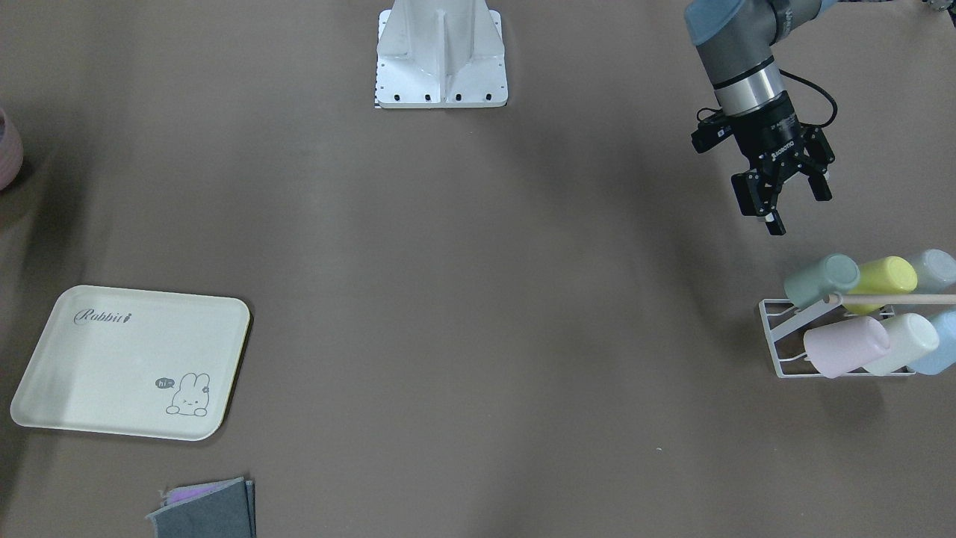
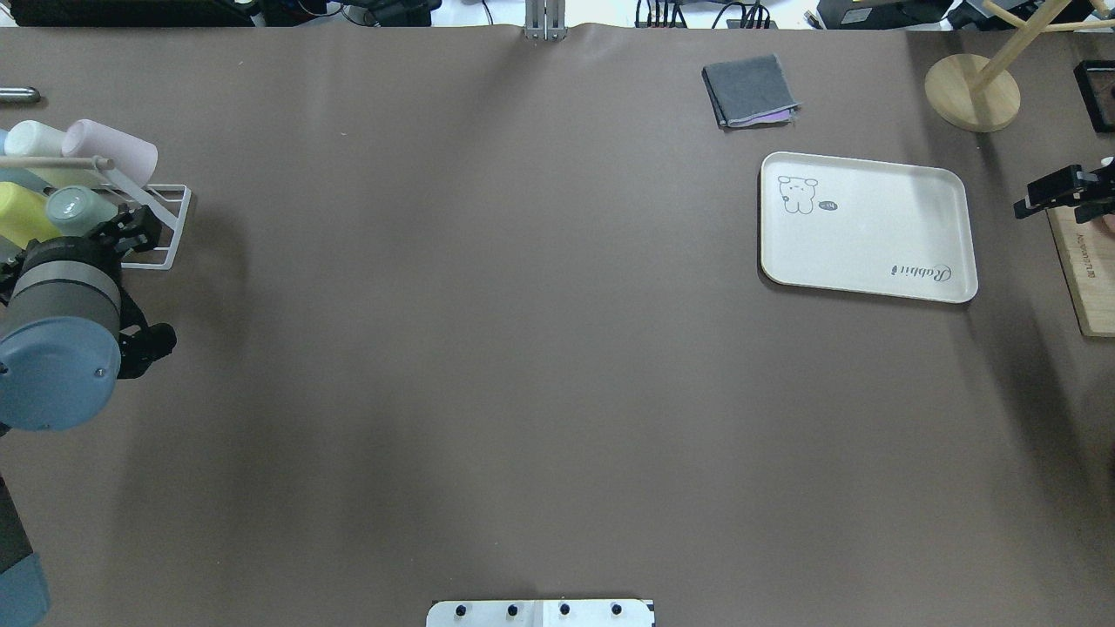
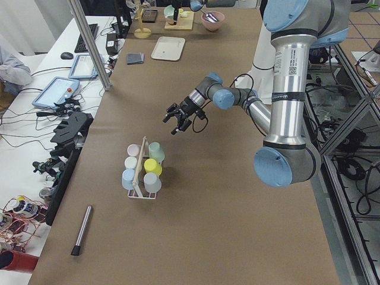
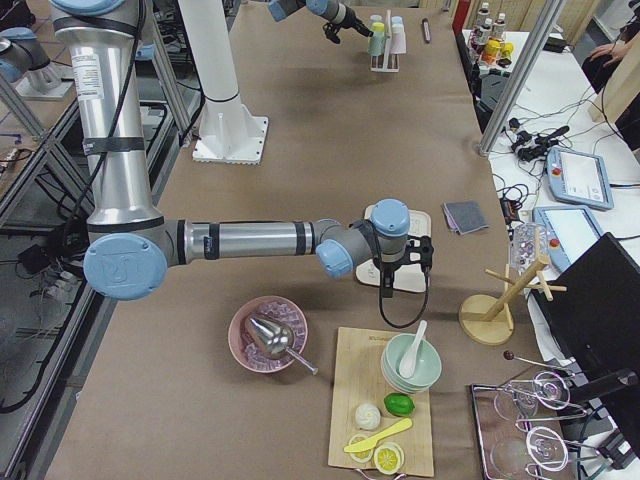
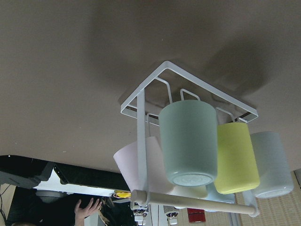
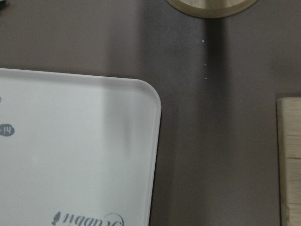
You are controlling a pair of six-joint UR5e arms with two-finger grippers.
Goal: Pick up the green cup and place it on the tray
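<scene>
The green cup (image 1: 821, 280) lies tilted on a peg of a white wire rack (image 1: 777, 336), at the rack's end nearest the robot. It also shows in the overhead view (image 2: 78, 209) and fills the middle of the left wrist view (image 5: 188, 141). My left gripper (image 1: 799, 209) is open and empty, hovering a short way from the cup, on the robot's side of it. The cream tray (image 1: 127, 362) lies empty at the table's other end (image 2: 871, 226). My right gripper (image 2: 1076, 193) hangs beside the tray's end; it is open. The right wrist view shows the tray's corner (image 6: 70, 150).
The rack also holds a yellow-green cup (image 1: 889, 276), a pink cup (image 1: 844, 347), a cream cup (image 1: 904, 344) and pale blue ones. A folded grey cloth (image 2: 749, 90), a wooden stand (image 2: 971, 91) and a wooden board (image 2: 1084, 270) lie near the tray.
</scene>
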